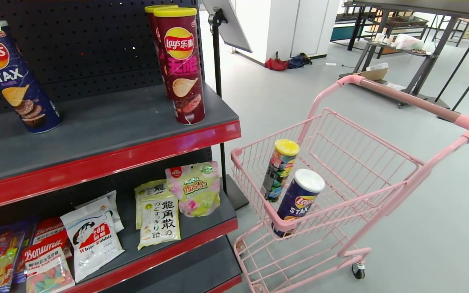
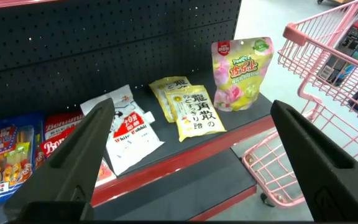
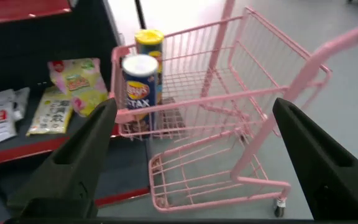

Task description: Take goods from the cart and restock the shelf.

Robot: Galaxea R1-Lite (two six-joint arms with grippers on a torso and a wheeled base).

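Blue can (image 1: 299,197) inside cart (image 1: 413,101), snack bags (image 1: 159,221) on shelf (image 1: 214,221)

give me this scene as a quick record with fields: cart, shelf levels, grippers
cart: pink cart, to the right of the shelf unit
in cart: blue chip can with white lid, upright; yellow-lidded can just behind it
top level: upper shelf holds a shelved blue can at left, two maroon cans at right end
low level: lower shelf holds snack bags
left gripper: open, empty, facing the lower shelf
right gripper: open, empty, facing the cart
progress: cart cans not yet picked
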